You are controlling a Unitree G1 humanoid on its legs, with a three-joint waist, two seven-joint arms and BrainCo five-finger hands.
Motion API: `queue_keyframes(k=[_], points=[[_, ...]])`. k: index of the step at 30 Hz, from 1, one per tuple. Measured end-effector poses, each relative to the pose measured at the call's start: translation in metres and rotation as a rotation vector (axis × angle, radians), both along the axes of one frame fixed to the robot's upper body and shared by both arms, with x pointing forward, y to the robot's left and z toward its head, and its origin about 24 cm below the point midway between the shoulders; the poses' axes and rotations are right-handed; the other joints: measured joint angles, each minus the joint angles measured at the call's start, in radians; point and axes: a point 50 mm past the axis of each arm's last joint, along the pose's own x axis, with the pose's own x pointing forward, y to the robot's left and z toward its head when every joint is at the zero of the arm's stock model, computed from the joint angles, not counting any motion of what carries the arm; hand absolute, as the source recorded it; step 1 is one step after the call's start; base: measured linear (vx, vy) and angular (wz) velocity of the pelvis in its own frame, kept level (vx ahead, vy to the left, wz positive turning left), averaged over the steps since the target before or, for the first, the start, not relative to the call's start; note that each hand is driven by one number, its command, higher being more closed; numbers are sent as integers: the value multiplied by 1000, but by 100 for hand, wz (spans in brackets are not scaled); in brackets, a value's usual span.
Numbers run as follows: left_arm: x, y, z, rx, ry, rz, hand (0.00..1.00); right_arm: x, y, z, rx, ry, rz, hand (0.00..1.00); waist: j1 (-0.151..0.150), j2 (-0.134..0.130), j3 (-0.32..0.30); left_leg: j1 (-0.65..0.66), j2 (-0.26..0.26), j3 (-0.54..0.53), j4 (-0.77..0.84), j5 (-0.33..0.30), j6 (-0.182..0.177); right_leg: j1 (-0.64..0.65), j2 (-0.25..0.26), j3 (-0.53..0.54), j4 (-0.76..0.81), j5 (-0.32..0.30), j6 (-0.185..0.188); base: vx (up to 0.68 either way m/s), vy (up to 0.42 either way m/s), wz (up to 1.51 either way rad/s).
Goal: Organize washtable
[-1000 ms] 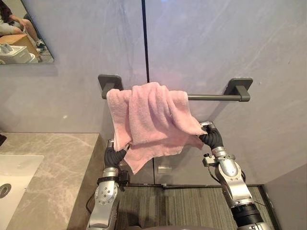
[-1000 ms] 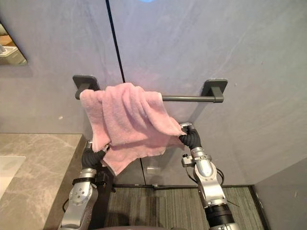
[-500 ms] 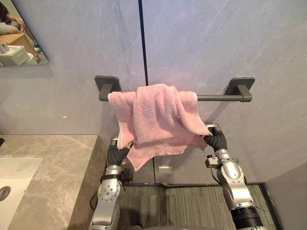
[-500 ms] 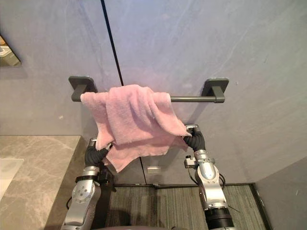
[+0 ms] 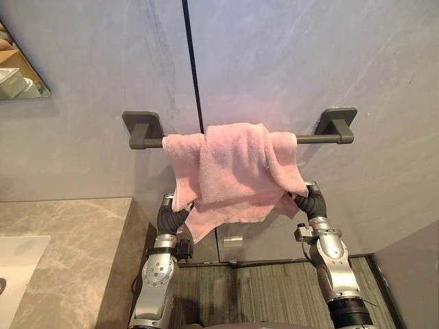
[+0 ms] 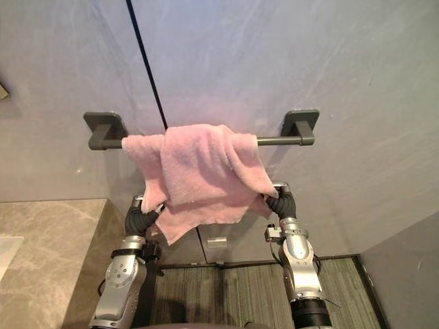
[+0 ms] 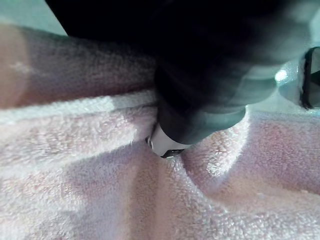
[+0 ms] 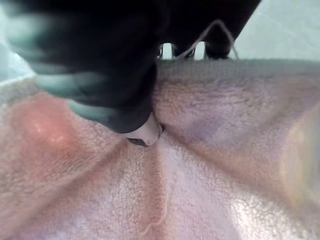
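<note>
- The robot's left hand (image 5: 169, 214) is sitting raised under the lower left corner of a pink terry-cloth towel (image 5: 236, 171). Its dark ribbed cover is pressing into the cloth and its front is lying buried in the folds, gripping the towel.
- The right hand (image 5: 312, 201) is sitting likewise under the towel's lower right corner. In its wrist view the terry is puckering around the hand's silver end, which is gripping the corner.
- A pale grey stone-look wall (image 5: 288, 62) is standing behind everything, with a thin dark vertical seam (image 5: 191, 68) running down it.
- A grey-brown marble countertop (image 5: 68, 253) is lying to the robot's left, apart from the towel.
- A dark striped floor covering (image 5: 260, 295) is lying below, between the two arms.
- The towel is hanging bunched in uneven layers over the middle of a dark grey metal towel bar (image 5: 317, 138), one corner drooping towards the left hand.
- The bar is sitting level on the wall, with a square bracket at each end.
- A white basin (image 5: 17, 264) is sitting in the countertop's far left.
- A wall mirror's corner (image 5: 17, 72) is showing at upper left.
- A small pale rectangular wall plate (image 5: 233, 241) is sitting just below the towel's bottom edge.
</note>
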Motion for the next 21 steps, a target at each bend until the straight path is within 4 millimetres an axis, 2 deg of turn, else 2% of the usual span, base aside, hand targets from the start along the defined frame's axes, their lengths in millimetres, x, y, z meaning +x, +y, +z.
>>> queue_keyframes(k=[6,21], points=[[-1,0,-10,1,44,-2,100,-7,0,-14,18,54,-11,100,-3,0,0,1,-1,2,8,-13,0,0,-2,4,5,-9,8,0,0,0],[-3,1,-19,-27,82,10,100,-9,3,-20,36,76,-16,100,-5,-5,0,6,-3,-5,15,-20,2,6,-6,3,19,-22,12,-3,0,0]])
